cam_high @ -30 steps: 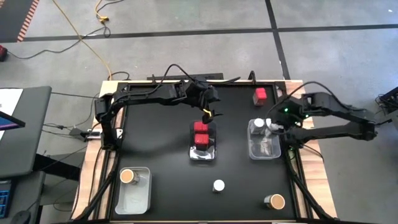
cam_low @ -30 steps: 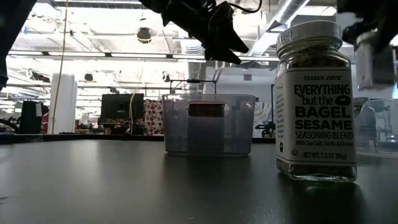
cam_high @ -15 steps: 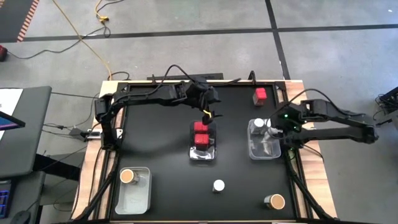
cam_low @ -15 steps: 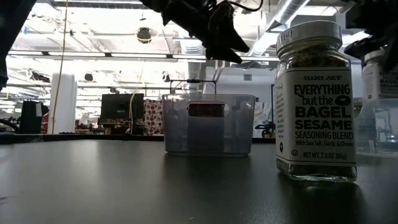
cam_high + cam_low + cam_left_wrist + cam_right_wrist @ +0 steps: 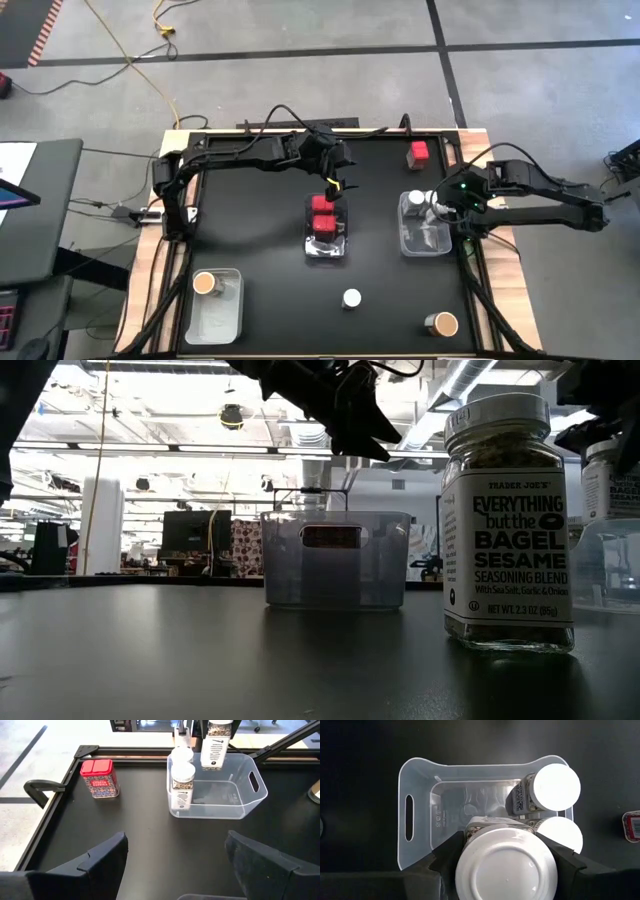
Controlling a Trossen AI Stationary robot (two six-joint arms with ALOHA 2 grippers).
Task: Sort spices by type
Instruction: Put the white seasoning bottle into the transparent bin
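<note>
High view, landmark: middle bin (image 5: 327, 240), a clear bin at the centre of the black table (image 5: 260, 260), with two red square-topped containers (image 5: 324, 213) in it.
High view, left gripper: left gripper (image 5: 334, 186) hangs over the far end of the middle bin, nothing between its fingers.
High view, right gripper: right gripper (image 5: 436, 206) sits right of the middle bin, over the right bin (image 5: 424, 240), clamped on a white-lidded jar (image 5: 432, 201).
High view, other spices: lone red container (image 5: 418, 153) far-right of the middle bin near the table's far edge; white-lidded jar on the table (image 5: 351, 298) just nearer than the middle bin; tan-topped jar (image 5: 441, 324) at the near-right corner; another tan-topped jar (image 5: 206, 284) inside the left bin (image 5: 220, 318), near-left of the middle bin.

Low view: bagel seasoning jar (image 5: 509, 520) stands upright, close to the camera, right of the middle bin (image 5: 335, 559). Left arm's dark fingers hang above that bin. A second labelled jar (image 5: 606, 480) is raised off the table at the right edge.

Left wrist view: fingers (image 5: 102, 857) spread wide, empty. Beyond them the right bin (image 5: 220, 795) holds two white-lidded jars (image 5: 183, 782) at one end; a third jar (image 5: 216, 742) hangs above it. Red container (image 5: 99, 778) stands beside the bin, apart from it.

Right wrist view: fingers (image 5: 452, 852) closed on the held jar's white lid (image 5: 505, 867), directly above the right bin (image 5: 420, 815); two jars (image 5: 547, 787) inside, both upright.
</note>
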